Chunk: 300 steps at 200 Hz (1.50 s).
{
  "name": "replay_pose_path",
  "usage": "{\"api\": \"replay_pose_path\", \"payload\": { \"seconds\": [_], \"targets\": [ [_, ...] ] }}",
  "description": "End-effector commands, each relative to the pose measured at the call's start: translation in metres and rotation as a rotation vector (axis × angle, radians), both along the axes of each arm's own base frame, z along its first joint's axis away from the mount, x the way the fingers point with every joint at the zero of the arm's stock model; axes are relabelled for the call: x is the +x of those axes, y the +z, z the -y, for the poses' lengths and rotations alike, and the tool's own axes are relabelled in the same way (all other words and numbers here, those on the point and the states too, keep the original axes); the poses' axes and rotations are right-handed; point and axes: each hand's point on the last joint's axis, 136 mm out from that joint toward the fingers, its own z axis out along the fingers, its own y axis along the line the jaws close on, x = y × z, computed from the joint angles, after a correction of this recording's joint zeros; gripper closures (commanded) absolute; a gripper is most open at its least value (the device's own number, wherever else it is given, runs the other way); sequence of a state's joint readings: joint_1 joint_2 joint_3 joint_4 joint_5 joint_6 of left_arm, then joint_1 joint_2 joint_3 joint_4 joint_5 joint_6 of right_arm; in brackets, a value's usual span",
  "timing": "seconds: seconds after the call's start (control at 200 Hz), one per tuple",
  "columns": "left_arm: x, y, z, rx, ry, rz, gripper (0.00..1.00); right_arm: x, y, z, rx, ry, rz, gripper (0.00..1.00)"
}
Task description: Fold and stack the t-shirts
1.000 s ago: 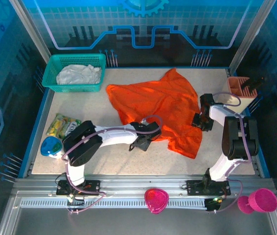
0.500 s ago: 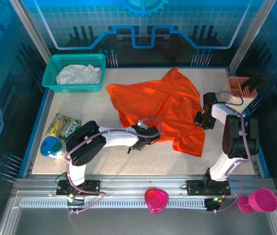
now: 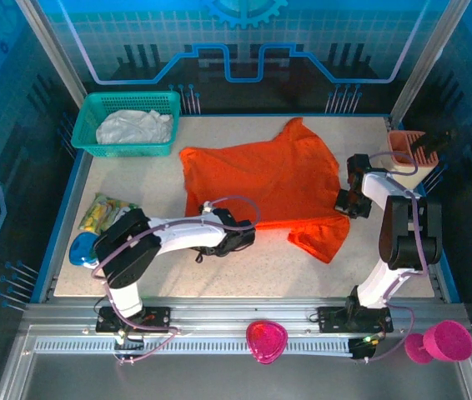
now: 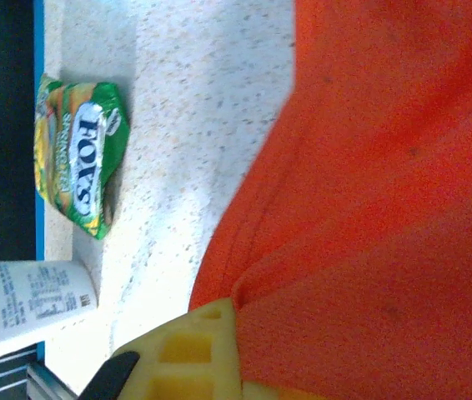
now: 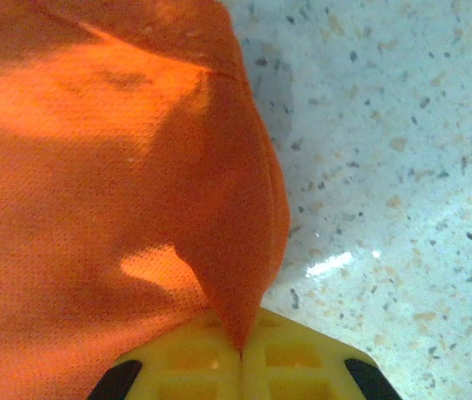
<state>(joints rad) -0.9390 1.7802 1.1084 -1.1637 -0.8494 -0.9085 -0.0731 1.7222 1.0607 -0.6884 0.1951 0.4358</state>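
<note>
Orange t-shirt (image 3: 261, 179) is lying spread across the middle of the worktop (image 3: 136, 179), roughly flat, with its near right corner bunching into a loose fold. White t-shirt (image 3: 134, 127) is sitting crumpled inside the teal mesh basket (image 3: 90, 125) at the far left corner, well apart from the orange one.

Left end effector (image 4: 219, 337) is pinching the near left edge of the orange t-shirt; in the left wrist view the fabric is running in against the yellow pad. Right end effector (image 5: 240, 350) is pinching the right edge, with its two yellow pads pressed together on a ridge of cloth rising between them.

Judged step: both arms are tensioning the garment to flatten it before the first fold. The task appears to be at an early stage, with nothing folded or stacked yet.

Hazards from this point:
- Each grip is holding only a narrow strip of fabric. A sharp or uneven pull is likely to strip the cloth from one pinch, and the garment would then skew.
- The bunched near right corner may get trapped under a fold if it is not smoothed first.
- A snack packet (image 4: 77, 171) and a cup (image 4: 27, 292) are lying near the left arm. A wide leftward sweep could knock them or drag cloth over them.
</note>
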Motion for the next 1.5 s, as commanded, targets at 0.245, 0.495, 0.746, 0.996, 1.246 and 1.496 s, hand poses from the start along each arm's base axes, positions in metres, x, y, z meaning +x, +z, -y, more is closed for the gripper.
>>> {"api": "replay_pose_path", "payload": {
  "seconds": [0.245, 0.495, 0.746, 0.996, 1.246, 1.496],
  "targets": [
    [-0.044, -0.006, 0.021, -0.223, -0.048, -0.083, 0.3, -0.021, 0.012, 0.025, -0.122, -0.012, -0.07, 1.0],
    [-0.03, 0.05, 0.038, -0.315, -0.103, -0.01, 0.04, -0.023, 0.029, 0.02, -0.101, -0.007, -0.033, 0.92],
    [0.043, 0.057, 0.07, -0.65, -0.038, 0.01, 0.18, -0.022, 0.056, 0.008, -0.073, 0.02, 0.036, 0.51],
    [0.142, -0.003, 0.076, -0.713, 0.069, -0.048, 0.54, -0.052, 0.081, -0.033, -0.035, 0.109, 0.085, 0.54],
    [0.209, -0.039, 0.052, -0.69, 0.174, -0.096, 0.57, -0.101, 0.047, -0.112, 0.125, 0.23, 0.027, 0.65],
    [0.244, -0.056, 0.029, -0.652, 0.207, -0.129, 0.58, -0.101, 0.005, -0.154, 0.124, 0.313, -0.058, 0.71]
  ]
}}
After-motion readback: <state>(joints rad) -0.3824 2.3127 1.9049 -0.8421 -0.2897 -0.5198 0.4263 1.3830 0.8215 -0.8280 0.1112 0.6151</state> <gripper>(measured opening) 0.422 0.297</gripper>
